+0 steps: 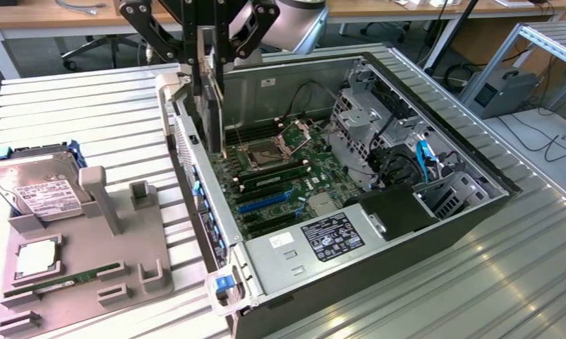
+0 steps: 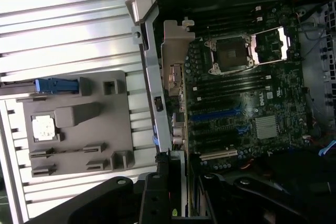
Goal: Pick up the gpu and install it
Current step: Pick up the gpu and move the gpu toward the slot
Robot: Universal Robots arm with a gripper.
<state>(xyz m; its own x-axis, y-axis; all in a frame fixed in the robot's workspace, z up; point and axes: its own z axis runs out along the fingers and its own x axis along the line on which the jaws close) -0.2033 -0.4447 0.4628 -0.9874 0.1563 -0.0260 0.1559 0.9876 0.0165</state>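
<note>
— So, where is the gpu (image 1: 207, 99)?
— Clamped edge-on between my jaws. It hangs upright from my gripper (image 1: 206, 53) inside the open case (image 1: 424, 240), close along its rear wall. In the exterior view that is about ten o'clock from the CPU socket (image 1: 262, 152).
— Then the pick-up is done?
— I judge so. The card is off the grey fixture (image 1: 94, 247), which lies close by at about nine o'clock from the case, with the hard drive (image 1: 38, 187) and RAM stick (image 1: 62, 282) there.
— And the install?
— Not done, as I read it. The blue slots (image 1: 264, 203) on the motherboard (image 1: 307, 180), at six o'clock from the socket, look bare. Whether the card's lower edge touches the board, I cannot tell.
</note>
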